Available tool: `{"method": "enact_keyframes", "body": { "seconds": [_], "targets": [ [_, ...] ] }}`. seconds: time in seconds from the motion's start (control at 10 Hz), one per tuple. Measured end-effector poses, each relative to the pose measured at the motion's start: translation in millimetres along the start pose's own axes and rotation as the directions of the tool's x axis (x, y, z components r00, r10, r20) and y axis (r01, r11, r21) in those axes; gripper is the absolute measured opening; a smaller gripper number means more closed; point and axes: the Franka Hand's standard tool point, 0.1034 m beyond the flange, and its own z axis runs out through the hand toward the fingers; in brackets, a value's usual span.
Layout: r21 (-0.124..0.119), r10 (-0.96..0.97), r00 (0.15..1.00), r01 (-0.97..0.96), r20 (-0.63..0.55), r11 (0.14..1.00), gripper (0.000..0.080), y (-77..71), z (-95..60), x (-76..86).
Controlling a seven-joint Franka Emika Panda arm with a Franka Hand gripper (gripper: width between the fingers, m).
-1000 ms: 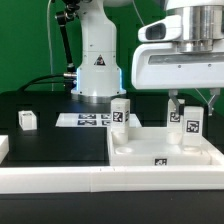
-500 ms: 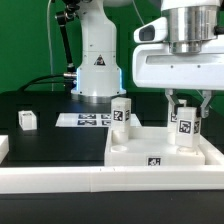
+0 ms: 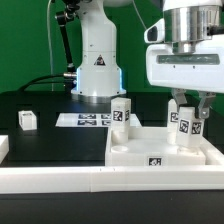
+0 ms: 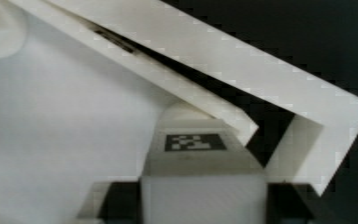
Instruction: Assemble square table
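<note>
The white square slab [image 3: 140, 150] with a raised rim and a tag on its front edge lies at the front right. Three tagged white block legs stand upright on it: one at its far left corner [image 3: 121, 114], two at its right [image 3: 186, 126]. My gripper [image 3: 187, 122] is shut on the nearer right leg, a finger on each side. In the wrist view the leg [image 4: 202, 170] sits between the two black fingers [image 4: 126, 200], with the slab [image 4: 60, 120] and its rim behind. My gripper [image 4: 204, 205] fills the near edge of that view. A small white block sits on the black table at the left.
The marker board [image 3: 85, 119] lies behind the slab, in front of the arm's white base [image 3: 97, 70]. A long white border rail [image 3: 60, 178] runs along the front. A white piece [image 3: 3, 148] shows at the exterior view's left edge.
My gripper stayed shut on the right leg, and the hand turned almost in place. The leg stays upright on the slab.
</note>
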Motion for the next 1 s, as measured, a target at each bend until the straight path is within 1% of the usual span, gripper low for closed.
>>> {"method": "enact_keyframes", "body": {
  "seconds": [0.2,0.4,0.5,0.6,0.7,0.8,1.0],
  "targets": [
    [0.010,0.136,0.991,-0.136,-0.004,0.991,0.0293,-1.2,0.2,-0.3],
    [0.009,0.128,0.992,-0.128,-0.005,0.992,0.0294,-1.1,0.4,-0.1],
    [0.009,0.101,0.995,-0.100,-0.005,0.995,0.0506,-1.0,0.6,-0.2],
    [0.002,0.073,0.997,-0.073,-0.014,0.997,0.0506,-0.7,1.6,-2.7],
    [0.002,0.027,1.000,-0.027,-0.015,1.000,0.0619,-0.9,2.1,-4.4],
    [0.002,-0.070,0.997,0.070,-0.015,0.998,0.0640,-1.4,1.6,-4.3],
    [-0.001,-0.189,0.982,0.189,-0.015,0.982,0.0648,-1.0,2.0,-3.7]
  ]
}}
